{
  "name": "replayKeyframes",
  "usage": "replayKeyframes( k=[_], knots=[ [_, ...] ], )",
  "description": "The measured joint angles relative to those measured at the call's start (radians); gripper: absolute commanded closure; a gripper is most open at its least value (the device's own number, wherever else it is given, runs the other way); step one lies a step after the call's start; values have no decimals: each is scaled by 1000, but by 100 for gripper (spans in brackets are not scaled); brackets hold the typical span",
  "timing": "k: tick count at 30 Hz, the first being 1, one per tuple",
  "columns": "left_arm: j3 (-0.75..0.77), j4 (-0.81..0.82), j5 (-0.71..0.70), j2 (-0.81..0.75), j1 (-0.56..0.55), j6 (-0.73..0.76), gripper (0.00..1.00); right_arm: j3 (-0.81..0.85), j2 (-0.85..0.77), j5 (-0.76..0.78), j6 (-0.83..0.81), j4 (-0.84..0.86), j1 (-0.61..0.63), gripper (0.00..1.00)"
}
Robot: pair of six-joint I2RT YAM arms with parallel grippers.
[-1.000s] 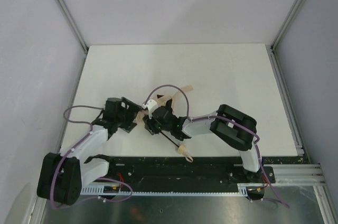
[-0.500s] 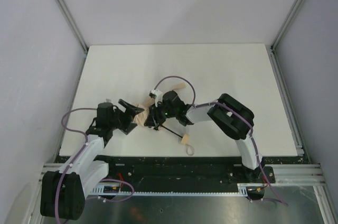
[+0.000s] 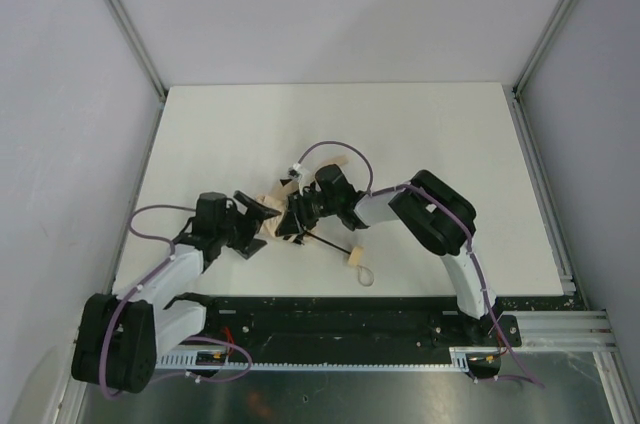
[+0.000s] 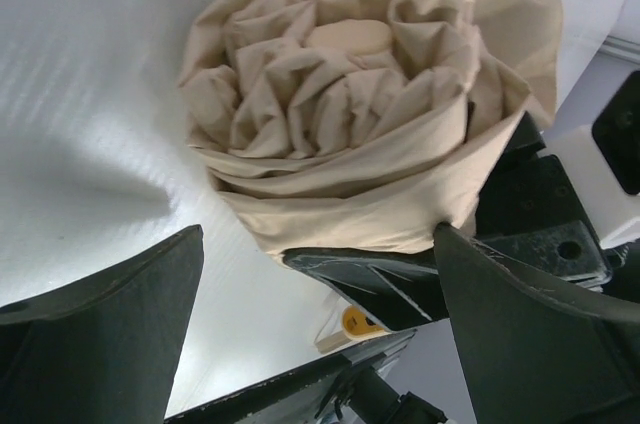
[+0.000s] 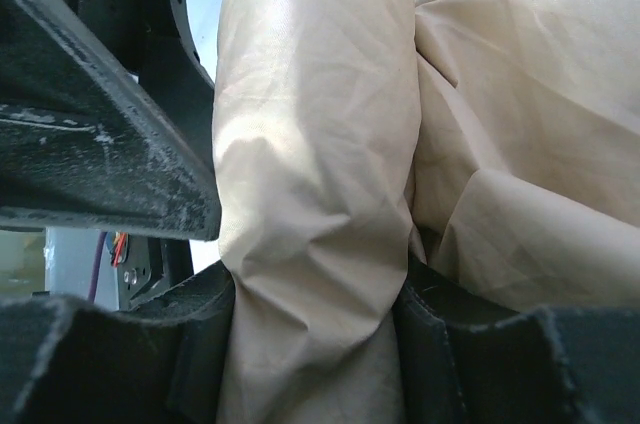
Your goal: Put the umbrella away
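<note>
Nearest to the arm bases lies the small tan handle of the umbrella. It sits on the white table, nearer than the bunched canopy and to its right, and its loop strap curls out on the side away from the canopy. From the handle, the thin black shaft slants up and left to the canopy.

The left gripper sits just left of the canopy. Its jaws are spread as wide as they go and it grips nothing. In the left wrist view its two dark fingers frame the crumpled beige folds, which lie ahead of the tips. Whether either tip brushes the cloth I cannot tell.

The right gripper is on the canopy's right side, partly closed and clamped on a thick fold of the fabric. In its own wrist view the cloth is pinched between the fingers and rises as a roll past them.

A loose tan flap sticks out on the far right of the canopy, under a purple cable. Beyond it is bare table.
</note>
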Motion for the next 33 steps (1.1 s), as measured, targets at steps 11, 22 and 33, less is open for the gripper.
replayKeyframes(
  k=[11, 22, 33],
  knots=[
    [8, 31, -154, -80, -58, -140, 1, 3, 6, -23, 9, 7, -6, 100],
    [63, 15, -221, 97, -85, -178, 1, 11, 6, -24, 10, -9, -7, 100],
    [143, 46, -304, 273, -130, -135, 31, 18, 10, -60, 3, -18, -23, 100]
  ],
)
